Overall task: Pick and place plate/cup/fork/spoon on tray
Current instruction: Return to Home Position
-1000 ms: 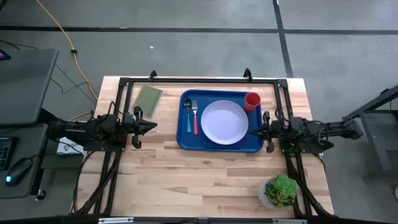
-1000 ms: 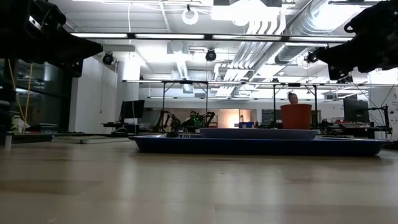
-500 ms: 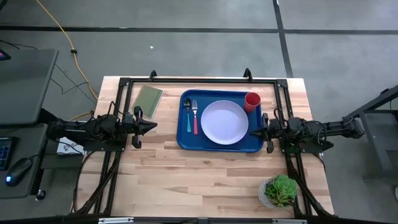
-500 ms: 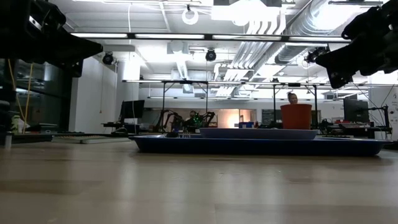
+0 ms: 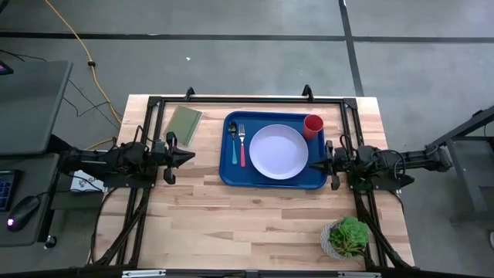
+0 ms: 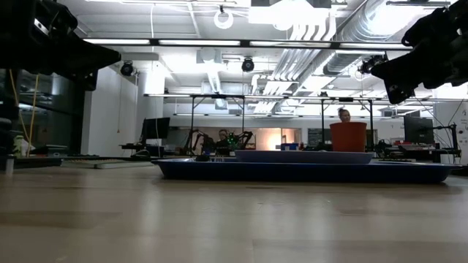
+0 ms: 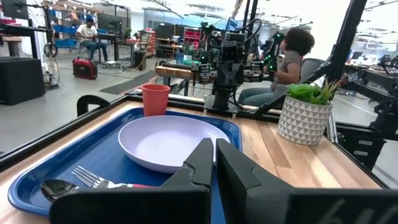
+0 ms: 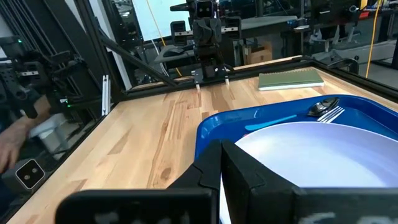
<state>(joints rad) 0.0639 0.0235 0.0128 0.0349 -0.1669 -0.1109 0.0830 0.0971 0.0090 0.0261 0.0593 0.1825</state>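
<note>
Tray (image 5: 235, 177) loading was judged complete, so only the return home was left. It was judged best done by drawing each arm straight back from the tray, clear above the bench (image 5: 255, 224), so that no rim would be clipped.

The left end effector (image 5: 191, 156) was held apart from the short rim on the utensil side. The right end effector (image 5: 312, 164) was held just beside the opposite short rim. Both were seen pinched closed, with nothing gripped.

The plate (image 5: 279, 151) was seen at the tray's middle and the cup (image 5: 312, 125) in one corner. The fork (image 5: 242, 145) and spoon (image 5: 233, 139) were laid side by side between the plate and a short rim. Their long axes were set parallel to that rim, with tines and bowl pointed toward the cup's long rim.
</note>
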